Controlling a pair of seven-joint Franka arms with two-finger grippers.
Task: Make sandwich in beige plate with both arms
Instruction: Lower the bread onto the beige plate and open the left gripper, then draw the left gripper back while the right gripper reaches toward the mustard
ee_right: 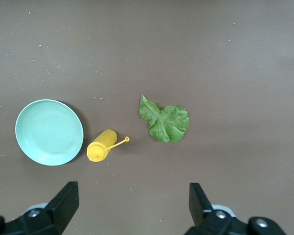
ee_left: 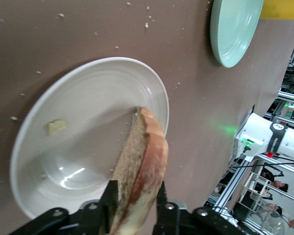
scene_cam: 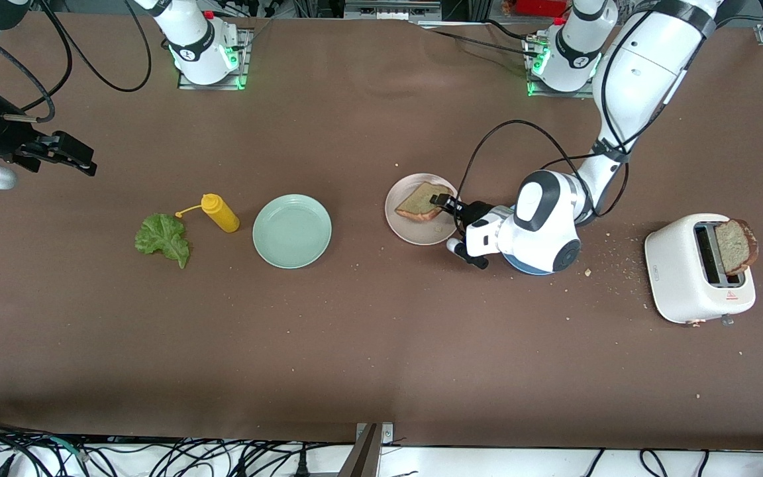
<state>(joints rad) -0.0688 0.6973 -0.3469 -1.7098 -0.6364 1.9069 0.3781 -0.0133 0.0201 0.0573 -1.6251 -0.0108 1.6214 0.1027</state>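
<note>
As we logged it, the left gripper (scene_cam: 440,201) at frame centre clasped a toast slice (scene_cam: 419,202) over the beige plate (scene_cam: 414,227); the right gripper (scene_cam: 74,156), upper left, waited with fingers spread, holding nothing.

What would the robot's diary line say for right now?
left gripper: toast slice between fingers, over beige plate | right gripper: open, waiting above lettuce leaf | second slice: in toaster
</note>
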